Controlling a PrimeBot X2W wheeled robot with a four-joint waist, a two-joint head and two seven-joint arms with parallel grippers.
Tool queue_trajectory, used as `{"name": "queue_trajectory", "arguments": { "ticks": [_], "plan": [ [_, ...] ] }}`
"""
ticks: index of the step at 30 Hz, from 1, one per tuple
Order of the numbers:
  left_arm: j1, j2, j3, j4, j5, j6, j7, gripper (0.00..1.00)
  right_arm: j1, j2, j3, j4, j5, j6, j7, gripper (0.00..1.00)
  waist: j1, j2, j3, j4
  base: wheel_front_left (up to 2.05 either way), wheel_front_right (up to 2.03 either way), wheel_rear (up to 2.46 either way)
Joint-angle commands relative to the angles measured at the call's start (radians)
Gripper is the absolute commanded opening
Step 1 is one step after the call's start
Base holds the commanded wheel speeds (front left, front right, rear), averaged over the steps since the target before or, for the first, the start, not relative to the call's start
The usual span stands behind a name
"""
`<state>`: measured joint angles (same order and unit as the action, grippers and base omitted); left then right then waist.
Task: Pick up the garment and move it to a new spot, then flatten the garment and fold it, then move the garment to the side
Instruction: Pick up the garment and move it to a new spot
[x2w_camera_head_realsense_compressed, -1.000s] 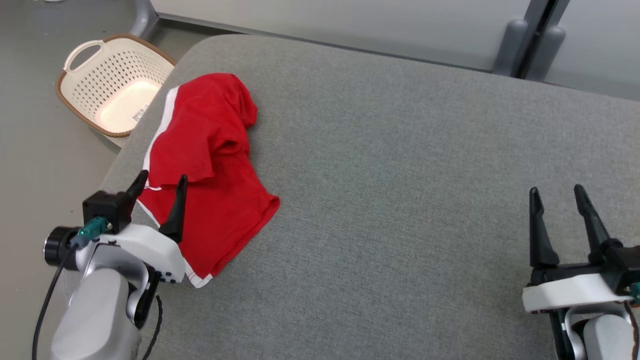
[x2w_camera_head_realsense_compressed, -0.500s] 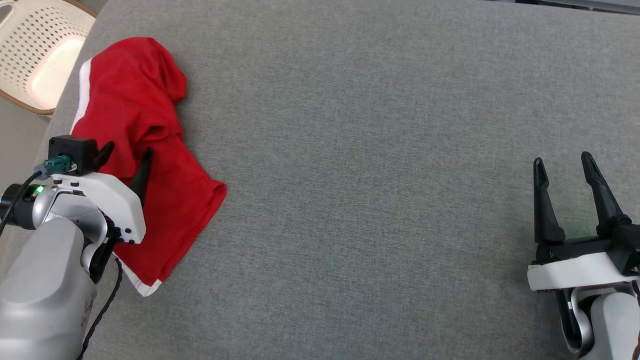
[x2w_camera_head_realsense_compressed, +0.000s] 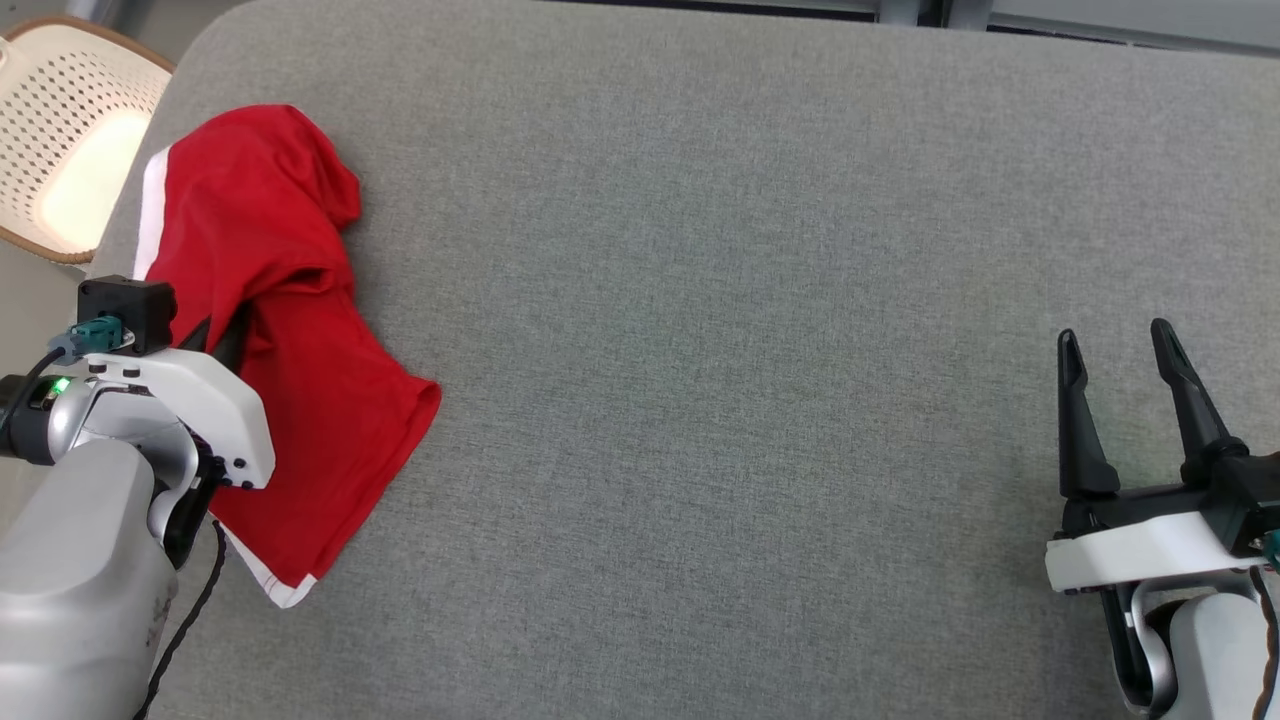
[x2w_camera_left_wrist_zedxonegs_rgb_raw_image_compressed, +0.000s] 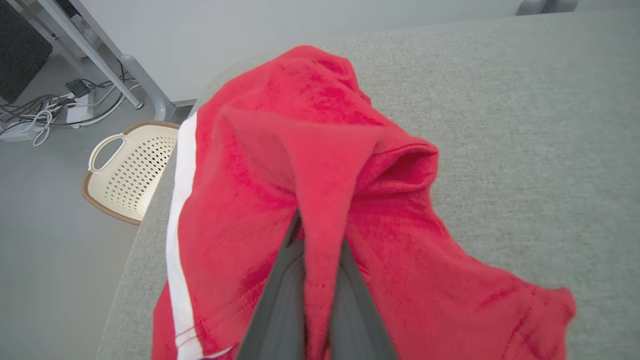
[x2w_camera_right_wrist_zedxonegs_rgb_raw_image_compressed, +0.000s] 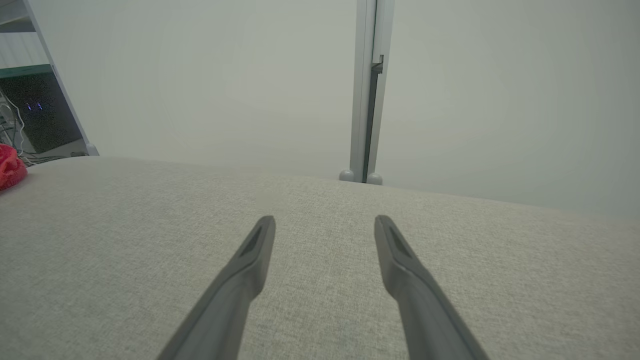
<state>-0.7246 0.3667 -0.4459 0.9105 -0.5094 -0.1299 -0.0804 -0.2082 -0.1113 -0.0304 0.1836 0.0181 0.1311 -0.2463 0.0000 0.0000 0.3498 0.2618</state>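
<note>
While the head view has shifted with the camera, we note the left gripper (x2w_camera_head_realsense_compressed: 222, 332) low over the red garment (x2w_camera_head_realsense_compressed: 310, 400), which lies bunched at the worktop's (x2w_camera_head_realsense_compressed: 750, 350) left edge near the basket (x2w_camera_head_realsense_compressed: 60, 150). The right gripper (x2w_camera_head_realsense_compressed: 1115, 340) idles well apart, jaws spread. Left wrist view: jaws, spread a second ago, now pinch a raised ridge of cloth. Right wrist view: spread jaws above the worktop. We judge the grasp made; lifting toward a new spot comes next.
</note>
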Motion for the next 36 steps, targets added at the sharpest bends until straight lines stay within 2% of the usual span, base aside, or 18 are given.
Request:
{"name": "queue_trajectory", "arguments": {
  "ticks": [1,7,15,22,27,32,36],
  "plan": [
    [-0.006,0.011,-0.007,-0.009,-0.008,-0.001,-0.009,0.0,0.007,0.002,-0.001,0.005,0.008,-0.001,-0.006,1.0,0.0,0.0,-0.025,0.004,0.0,0.0,0.0],
    [0.009,0.029,-0.038,-0.085,-0.03,-0.001,-0.015,0.0,0.023,0.019,-0.003,0.038,0.023,-0.001,-0.013,1.0,0.0,0.0,-0.098,0.017,0.0,0.0,0.0],
    [0.037,0.03,-0.069,-0.323,-0.074,0.0,0.056,0.0,0.031,0.039,0.005,0.064,0.037,-0.001,-0.02,1.0,0.0,0.0,-0.155,0.012,0.0,0.0,0.0],
    [0.057,0.001,-0.062,-0.561,-0.109,0.066,0.135,0.0,0.034,0.049,0.001,0.051,0.05,-0.001,-0.021,1.0,0.0,0.0,-0.181,-0.027,0.0,0.0,0.0],
    [0.059,-0.046,-0.085,-0.659,-0.088,0.132,0.167,0.0,0.038,0.054,-0.003,0.042,0.057,-0.001,-0.02,1.0,0.0,0.0,-0.195,-0.069,0.0,0.0,0.0],
    [0.079,-0.144,-0.135,-0.677,-0.084,0.189,0.182,0.0,0.039,0.058,-0.003,0.039,0.065,-0.001,-0.02,1.0,0.0,0.0,-0.204,-0.121,0.0,0.0,0.0],
    [0.091,-0.229,-0.177,-0.652,-0.084,0.216,0.174,0.0,0.034,0.059,0.008,0.039,0.069,-0.001,-0.02,1.0,0.0,0.0,-0.203,-0.173,0.0,0.0,0.0]
  ]
}}
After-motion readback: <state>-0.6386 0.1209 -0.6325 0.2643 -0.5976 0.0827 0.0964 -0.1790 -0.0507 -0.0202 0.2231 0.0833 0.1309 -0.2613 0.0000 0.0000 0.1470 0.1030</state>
